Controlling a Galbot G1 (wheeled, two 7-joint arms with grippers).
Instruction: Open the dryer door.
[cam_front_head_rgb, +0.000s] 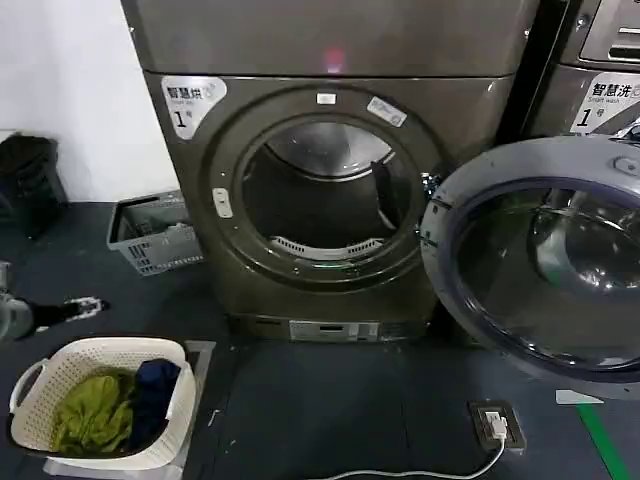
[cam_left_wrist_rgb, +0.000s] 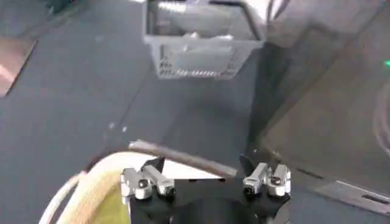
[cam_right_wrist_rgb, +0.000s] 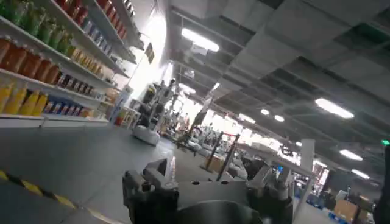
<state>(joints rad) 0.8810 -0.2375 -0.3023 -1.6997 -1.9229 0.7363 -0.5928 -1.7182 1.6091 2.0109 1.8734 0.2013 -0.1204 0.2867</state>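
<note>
- The dryer (cam_front_head_rgb: 330, 180) stands at the far middle of the scene, and its door (cam_front_head_rgb: 540, 255) is already swung wide to the right, hanging on its hinge (cam_front_head_rgb: 430, 210) at the right side of the drum opening (cam_front_head_rgb: 320, 195).
- The door is a large round frame with a dark glass bowl in the middle; I judge it rigid, fairly heavy and smooth, moving only in an arc about the hinge.
- The best hold is probably the frame's free edge, farthest from the hinge, where a light push gives most leverage; the glass looks slippery and worth avoiding.
- The left tool (cam_left_wrist_rgb: 206, 179) hangs low at the near left over the white laundry basket (cam_front_head_rgb: 100, 400), with a grey basket (cam_left_wrist_rgb: 198, 42) farther off; its fingers stand spread apart and hold nothing.
- The right tool (cam_right_wrist_rgb: 210, 182) points away toward shelves and ceiling lights; its fingers seem parted and empty, though the view is poor.
- Judging by the gaping opening, little is left of the task.
</note>
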